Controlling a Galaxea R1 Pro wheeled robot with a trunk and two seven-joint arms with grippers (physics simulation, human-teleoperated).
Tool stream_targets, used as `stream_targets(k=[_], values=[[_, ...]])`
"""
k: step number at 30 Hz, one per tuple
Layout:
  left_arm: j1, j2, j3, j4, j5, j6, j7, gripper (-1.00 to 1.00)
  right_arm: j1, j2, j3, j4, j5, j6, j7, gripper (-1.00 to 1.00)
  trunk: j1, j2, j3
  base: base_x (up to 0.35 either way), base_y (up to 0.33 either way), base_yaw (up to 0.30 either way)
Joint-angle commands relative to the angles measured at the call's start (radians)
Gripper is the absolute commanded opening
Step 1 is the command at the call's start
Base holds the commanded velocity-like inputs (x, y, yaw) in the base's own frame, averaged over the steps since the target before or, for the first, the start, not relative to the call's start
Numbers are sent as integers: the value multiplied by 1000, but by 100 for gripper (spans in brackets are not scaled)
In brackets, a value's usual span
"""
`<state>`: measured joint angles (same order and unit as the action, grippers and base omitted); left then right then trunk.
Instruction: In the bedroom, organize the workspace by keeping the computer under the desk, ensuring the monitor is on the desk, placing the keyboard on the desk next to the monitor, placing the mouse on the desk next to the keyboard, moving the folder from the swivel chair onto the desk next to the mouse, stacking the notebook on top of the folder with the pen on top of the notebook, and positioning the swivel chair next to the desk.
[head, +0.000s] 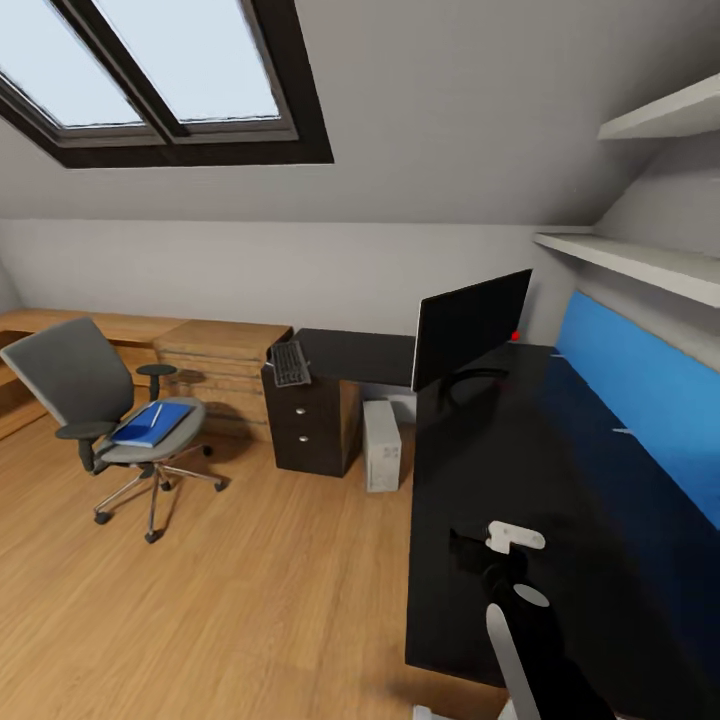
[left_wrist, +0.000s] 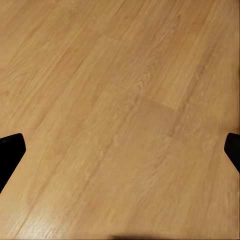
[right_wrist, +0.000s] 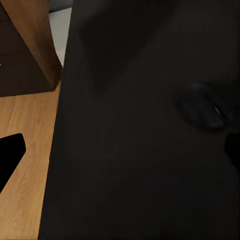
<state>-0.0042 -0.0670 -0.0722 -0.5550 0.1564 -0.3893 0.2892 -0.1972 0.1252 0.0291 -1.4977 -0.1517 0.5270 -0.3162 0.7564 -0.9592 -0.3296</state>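
Note:
The grey swivel chair (head: 75, 385) stands on the floor at the left, apart from the black desk (head: 520, 470). On its seat lies the blue folder (head: 150, 424) with the white pen (head: 156, 413) on top. The keyboard (head: 290, 363) rests on the desk's far end above the drawer pedestal. The monitor (head: 470, 328) stands on the desk, and the computer (head: 381, 445) sits below it. A dark oval, seemingly the mouse (right_wrist: 205, 111), lies on the desk. My right gripper (head: 463, 548) (right_wrist: 120, 150) hovers open over the desk. My left gripper (left_wrist: 120, 150) is open above bare floor. The notebook is out of view.
A blue wall panel (head: 640, 390) runs behind the desk, under white shelves (head: 650, 262). A light-wood drawer chest (head: 222, 362) stands between chair and desk. Wood floor (head: 250, 590) stretches in front, with the desk's near corner (right_wrist: 55, 165) beside it.

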Motion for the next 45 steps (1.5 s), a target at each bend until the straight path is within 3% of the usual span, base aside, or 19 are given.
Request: stream_targets(k=[1, 20, 39, 41, 45], values=[[-1, 1, -7, 0, 10, -3, 7, 100, -1, -2, 2, 0, -6, -4, -9, 100, 0, -1, -1, 100, -273, 0], [-1, 1, -7, 3, 11, -4, 6, 100, -1, -10, 3, 13, 100, -117, -8, 100, 0, -1, -1, 161, -246, 0], [0, 1, -6, 3, 11, -2, 7, 100, -5, -20, 2, 131, 190, -222, 0, 100, 0, -1, -1, 31, -32, 0], [0, 1, -6, 3, 11, -2, 7, 100, -12, -25, 3, 164, 193, -225, 2, 100, 0, -1, -1, 1, -1, 0], [0, 1, -6, 3, 11, -2, 7, 100, -121, -29, 4, 305, 196, -229, 3, 100, 0, -1, -1, 0, 0, 0]])
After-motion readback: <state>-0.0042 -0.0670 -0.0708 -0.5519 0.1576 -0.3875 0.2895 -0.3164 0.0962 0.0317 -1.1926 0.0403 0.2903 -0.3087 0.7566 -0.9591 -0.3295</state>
